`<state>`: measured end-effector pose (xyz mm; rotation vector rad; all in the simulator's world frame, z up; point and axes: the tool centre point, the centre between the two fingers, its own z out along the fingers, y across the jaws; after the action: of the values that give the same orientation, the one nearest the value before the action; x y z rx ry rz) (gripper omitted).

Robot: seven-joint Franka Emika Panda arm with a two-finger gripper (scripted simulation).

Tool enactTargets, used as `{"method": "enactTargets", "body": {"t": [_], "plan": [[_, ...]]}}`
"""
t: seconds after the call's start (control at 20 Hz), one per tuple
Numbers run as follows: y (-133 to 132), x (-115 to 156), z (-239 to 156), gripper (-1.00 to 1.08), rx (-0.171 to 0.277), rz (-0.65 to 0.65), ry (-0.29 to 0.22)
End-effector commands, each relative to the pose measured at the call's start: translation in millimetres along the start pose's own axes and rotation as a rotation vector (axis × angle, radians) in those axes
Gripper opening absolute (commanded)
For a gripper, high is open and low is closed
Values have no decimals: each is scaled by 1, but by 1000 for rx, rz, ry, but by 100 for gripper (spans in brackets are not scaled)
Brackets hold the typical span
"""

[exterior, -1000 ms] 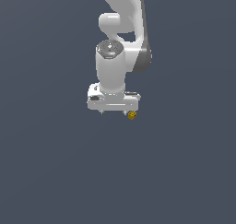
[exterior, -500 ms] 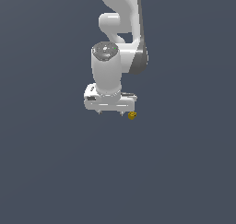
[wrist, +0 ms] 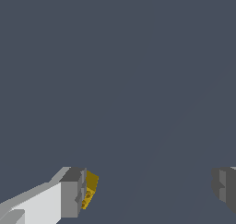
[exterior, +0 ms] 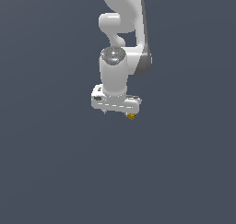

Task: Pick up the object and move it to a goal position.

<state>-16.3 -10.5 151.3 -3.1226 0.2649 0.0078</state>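
End effector (wrist: 147, 191) spread wide — fingers far apart. Yellow object (wrist: 90, 188) touches neither finger pad (wrist: 73, 193) — nothing is clamped.

Flat, even simulator light on a dull slate backdrop; soft low-resolution renders, no glare or cast shadows.
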Motion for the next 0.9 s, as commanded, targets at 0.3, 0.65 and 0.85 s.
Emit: {"method": "enactTargets", "body": {"t": [0.3, 0.65, 0.85], "plan": [[-28, -25, 27, 100, 3, 162, -1], [-49, -51, 50, 100, 2, 313, 1], [-59, -66, 62, 100, 0, 393, 2]]}}
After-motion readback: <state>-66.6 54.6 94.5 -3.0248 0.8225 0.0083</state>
